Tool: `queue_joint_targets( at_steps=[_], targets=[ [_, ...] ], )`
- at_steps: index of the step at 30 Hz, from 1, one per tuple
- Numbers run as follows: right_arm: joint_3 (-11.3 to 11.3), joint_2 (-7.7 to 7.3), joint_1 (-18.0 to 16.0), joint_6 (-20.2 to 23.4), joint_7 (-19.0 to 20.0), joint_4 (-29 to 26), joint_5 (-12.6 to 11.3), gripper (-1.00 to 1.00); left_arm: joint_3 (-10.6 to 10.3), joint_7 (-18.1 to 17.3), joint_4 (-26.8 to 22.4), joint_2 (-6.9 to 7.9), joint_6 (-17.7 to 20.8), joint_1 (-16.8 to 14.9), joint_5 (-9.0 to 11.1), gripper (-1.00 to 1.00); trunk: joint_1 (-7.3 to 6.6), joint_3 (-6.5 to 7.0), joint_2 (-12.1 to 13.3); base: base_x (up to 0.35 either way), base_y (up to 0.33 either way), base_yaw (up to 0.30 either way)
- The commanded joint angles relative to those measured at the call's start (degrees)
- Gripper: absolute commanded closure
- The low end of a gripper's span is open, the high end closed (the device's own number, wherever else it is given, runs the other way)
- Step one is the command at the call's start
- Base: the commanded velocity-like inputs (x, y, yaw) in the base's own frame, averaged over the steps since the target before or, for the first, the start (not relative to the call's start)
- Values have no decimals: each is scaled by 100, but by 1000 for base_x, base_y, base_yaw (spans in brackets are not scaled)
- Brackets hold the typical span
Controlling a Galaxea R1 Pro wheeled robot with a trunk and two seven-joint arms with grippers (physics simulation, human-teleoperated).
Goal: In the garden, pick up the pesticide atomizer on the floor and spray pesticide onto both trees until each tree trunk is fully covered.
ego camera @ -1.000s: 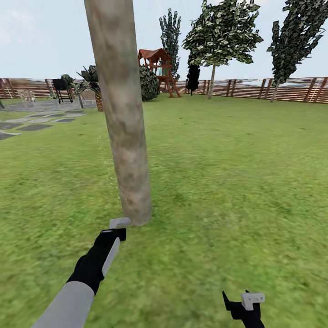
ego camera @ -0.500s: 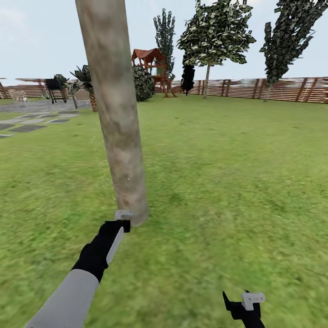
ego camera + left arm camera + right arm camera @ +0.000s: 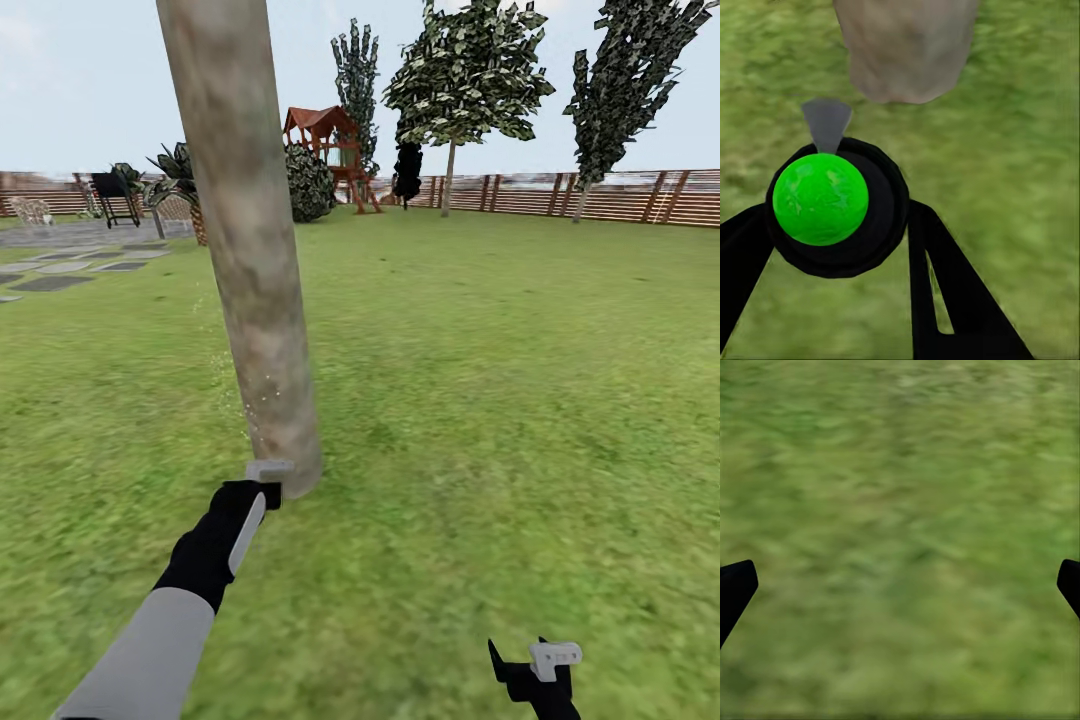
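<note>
While the left arm reached forward over the grass (image 3: 480, 400), its left gripper (image 3: 832, 225) was pinched on the pesticide atomizer (image 3: 821, 199), one black finger (image 3: 945, 292) on each side of the round black body. In the left wrist view the atomizer showed a bright green ball set in a black ring, with a grey nozzle (image 3: 826, 124) jutting from it toward the base of the tree trunk (image 3: 904, 49), near but not touching. From the head view the left gripper (image 3: 262, 480) sat just beside the foot of the same tree trunk (image 3: 250, 250), the gripper's pale camera mount up against its lower edge; whether it touched the bark could not be told. A faint scatter of pale specks (image 3: 240, 400) hung by the trunk just above the tool.

Well beyond the trunk stood a fence (image 3: 620, 195), a red playhouse (image 3: 325, 145), a dark bush (image 3: 308, 182) and three leafy trees, the middle one (image 3: 465, 80) with a thin pale stem.

Far to the right of the atomizer, the right gripper (image 3: 535, 672) hung low over bare grass, well apart from the trunk. Its two dark fingertips (image 3: 735, 589) stood spread wide in the right wrist view, with nothing between them.
</note>
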Motion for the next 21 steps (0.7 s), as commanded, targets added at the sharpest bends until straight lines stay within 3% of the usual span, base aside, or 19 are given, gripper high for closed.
queue_joint_targets(
  at_steps=[1, 2, 3, 6, 10, 15, 21],
  targets=[
    [-2, 0, 0, 0, 3, 0, 0, -100, 7, 0, 0, 40, 0, 3, 13, 100, 0, 0, 0, 0, 0, 0],
    [0, 0, 0, 0, 3, 0, 0, -100, 16, -5, 1, 156, 3, 9, 20, 100, 0, 0, 0, 0, 0, 0],
    [2, 0, 0, 0, 1, 0, 0, -100, 26, -13, 6, 398, 2, 27, 31, 100, 0, 0, 0, 0, 0, 0],
    [3, 0, 0, 0, 0, 0, 1, -100, -25, -59, -3, 517, -7, 75, 23, 100, 0, 0, 0, 0, 0, 0],
    [3, 0, 0, 0, 2, 0, 3, -100, -35, -70, -7, 449, -6, 82, 23, 100, 0, 0, 0, 150, 0, 0],
    [3, 0, 0, 0, 7, 0, 5, -100, -40, -71, -14, 144, -3, 74, 17, 100, 0, 0, 0, 263, 0, 0],
    [4, 0, 0, 0, 3, 0, 4, -100, -54, -71, -8, 105, 5, 75, 12, 100, 0, 0, 0, 26, 0, 0]
  ],
)
